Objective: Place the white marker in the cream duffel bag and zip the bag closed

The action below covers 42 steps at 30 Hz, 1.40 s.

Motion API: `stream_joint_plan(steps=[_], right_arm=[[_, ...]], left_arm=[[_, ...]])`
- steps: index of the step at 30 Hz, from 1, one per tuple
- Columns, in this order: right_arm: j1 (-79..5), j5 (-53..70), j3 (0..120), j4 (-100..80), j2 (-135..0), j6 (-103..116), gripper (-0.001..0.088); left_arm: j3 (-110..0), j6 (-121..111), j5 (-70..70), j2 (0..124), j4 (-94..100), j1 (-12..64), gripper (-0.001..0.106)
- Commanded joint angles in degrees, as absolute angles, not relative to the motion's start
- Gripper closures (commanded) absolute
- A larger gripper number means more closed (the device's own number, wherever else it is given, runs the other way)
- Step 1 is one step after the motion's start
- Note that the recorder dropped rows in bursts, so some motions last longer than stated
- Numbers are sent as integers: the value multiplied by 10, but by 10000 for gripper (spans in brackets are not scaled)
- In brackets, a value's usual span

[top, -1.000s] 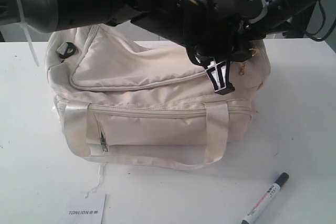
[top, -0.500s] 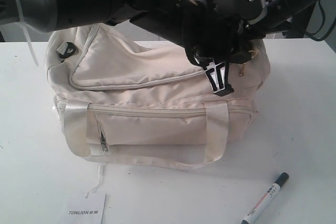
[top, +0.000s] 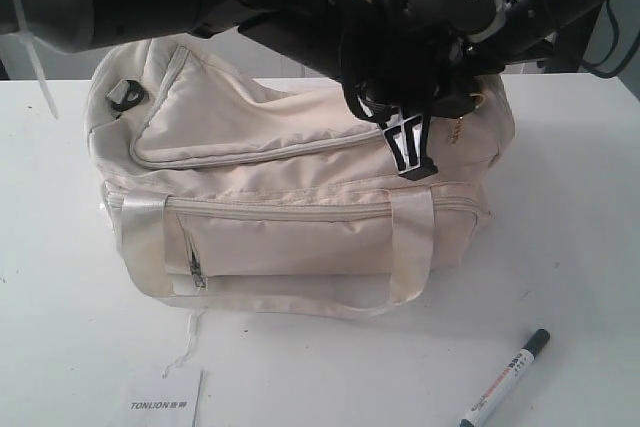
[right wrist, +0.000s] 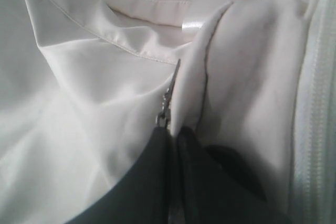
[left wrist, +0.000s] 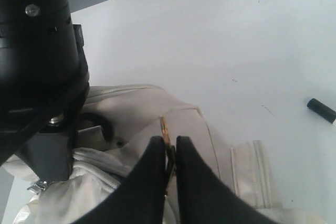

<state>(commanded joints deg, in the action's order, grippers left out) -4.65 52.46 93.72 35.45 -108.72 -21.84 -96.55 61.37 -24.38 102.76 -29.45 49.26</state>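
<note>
**A:** On the table's (top: 580,247) near right: white marker (top: 505,379), lying flat, well apart from the cream duffel bag (top: 260,162). Not yet bagged.

**B:** Claws?

**A:** Left claw (left wrist: 168,141): pinched together on a gold zip pull (left wrist: 164,127). Right claw (right wrist: 170,136): clamped on a silver zip pull (right wrist: 168,95). Both at the bag's right end.

**B:** Hazards?

**A:** Thin pulls may slip free under tension. Soft fabric may bunch and jam the zip. The bag may drag across the table.

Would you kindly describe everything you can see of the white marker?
The white marker is a slim pen with a white barrel, a black cap, a dark other end and red-and-black print along its side. It lies flat and slanted on the white table, in front of the bag and apart from it. Nothing else touches it.
</note>
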Motion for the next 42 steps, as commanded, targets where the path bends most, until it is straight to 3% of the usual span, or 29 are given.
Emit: stream_joint_plan(steps=[42], right_arm=[[-45,526,937,345,-1087,-217,868]], left_arm=[[-965,535,-325,1013,-213,493,1053]])
